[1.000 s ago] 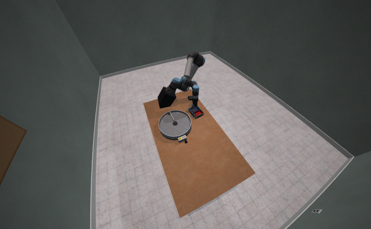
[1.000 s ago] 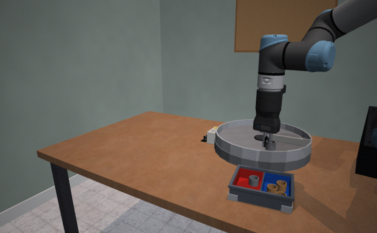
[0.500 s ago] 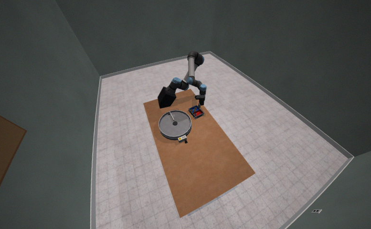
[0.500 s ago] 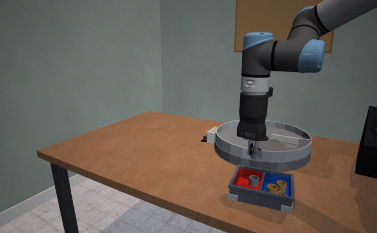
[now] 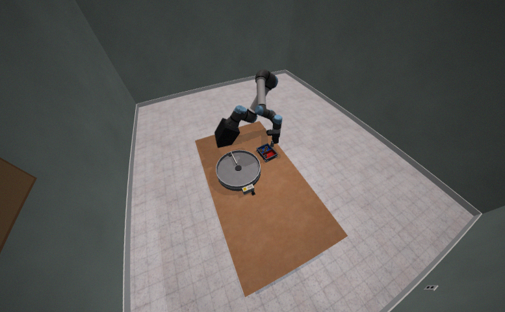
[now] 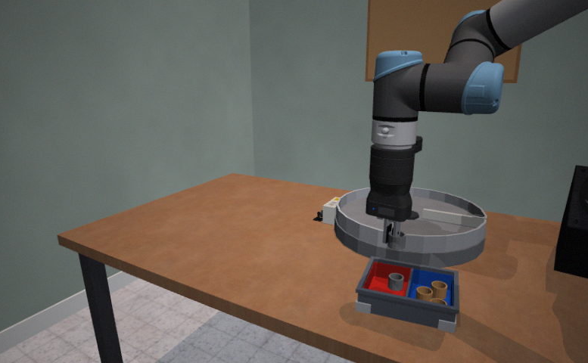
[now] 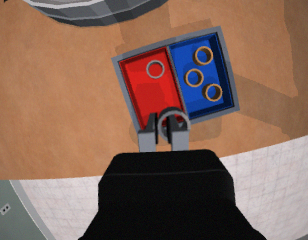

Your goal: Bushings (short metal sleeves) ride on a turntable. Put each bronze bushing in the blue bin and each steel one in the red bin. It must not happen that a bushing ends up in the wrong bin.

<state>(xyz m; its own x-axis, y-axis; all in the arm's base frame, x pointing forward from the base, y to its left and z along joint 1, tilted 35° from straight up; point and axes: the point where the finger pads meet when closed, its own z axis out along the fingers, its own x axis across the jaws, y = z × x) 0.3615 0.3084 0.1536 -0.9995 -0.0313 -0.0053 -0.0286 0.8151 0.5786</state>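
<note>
My gripper (image 5: 272, 143) (image 6: 391, 234) (image 7: 161, 122) is shut on the wall of a grey steel bushing (image 6: 396, 242) (image 7: 174, 110), one finger inside its bore. It hangs above the two-part bin tray. Another steel bushing (image 6: 396, 283) (image 7: 147, 69) stands in the red bin (image 6: 378, 269) (image 7: 149, 95). Three bronze bushings stand in the blue bin (image 6: 416, 278) (image 7: 196, 102): one (image 6: 439, 292) at its back, one (image 6: 424, 295) nearer the divider, one (image 6: 438, 301) at the front. A small dark thing (image 5: 229, 154), probably a bushing, is at the rim of the turntable (image 5: 243, 177) (image 6: 359, 234).
A pale bar (image 5: 234, 159) (image 6: 449, 218) crosses the turntable from near its hub to its rim. A white control box (image 5: 247, 188) (image 6: 331, 211) stands against the turntable's side. The arm's black base (image 5: 225, 133) (image 6: 574, 234) is beyond the turntable. The table edge runs close beside the bins.
</note>
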